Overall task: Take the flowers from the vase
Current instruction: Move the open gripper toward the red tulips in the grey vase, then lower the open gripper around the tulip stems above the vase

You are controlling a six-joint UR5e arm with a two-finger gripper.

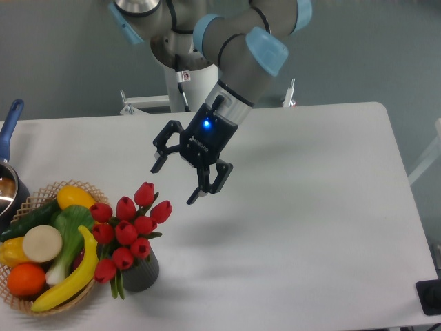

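Black jaws are spread wide and empty on my gripper (173, 185), just above and right of the flowers (128, 229). They stand near upright in the vase (140, 271) beside the basket (43, 195), buds leaning slightly up-right. Closing on buds rather than stems could tip the vase.

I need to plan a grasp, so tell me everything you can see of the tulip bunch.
The flowers are a bunch of about nine red tulips with closed buds, plastic-looking, on green stems with a few leaves. They stand in the dark grey ribbed vase, leaning left toward the wicker basket. The open hand hangs above and to their right, not touching.
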